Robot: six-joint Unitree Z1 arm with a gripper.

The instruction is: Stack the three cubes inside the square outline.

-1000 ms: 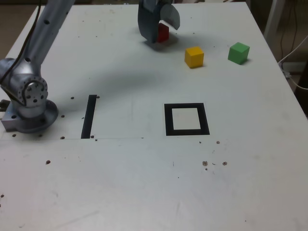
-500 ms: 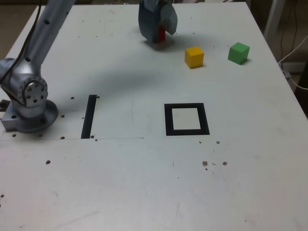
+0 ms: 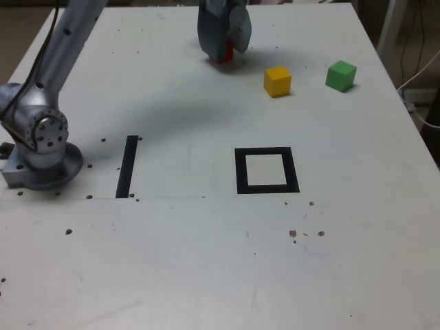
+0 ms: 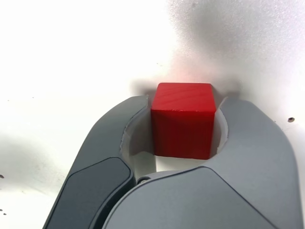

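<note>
The wrist view fills with the hand [image 4: 183,138] and the red cube [image 4: 182,119], and it alone shows the grip plainly: the two grey jaws press against opposite sides of the cube, so the hand is clenched on it, with the cube's far face and top edge standing clear beyond the jaw tips over the pale surface [image 4: 71,57]. The exterior view hides most of this, since there the hand [image 3: 225,49] covers the red cube [image 3: 225,51] except for a thin red sliver low between the jaws, near the far edge of the surface [image 3: 206,261]. That view gives the wider layout instead: the yellow cube [image 3: 278,81] sits just toward the exterior view's right of the hand, the green cube [image 3: 341,75] farther right again, and the square outline [image 3: 267,170] lies well apart, nearer the camera, its pale centre bare. A narrow black strip [image 3: 127,166] lies toward the exterior view's left, near the arm's base [image 3: 41,155].
</note>
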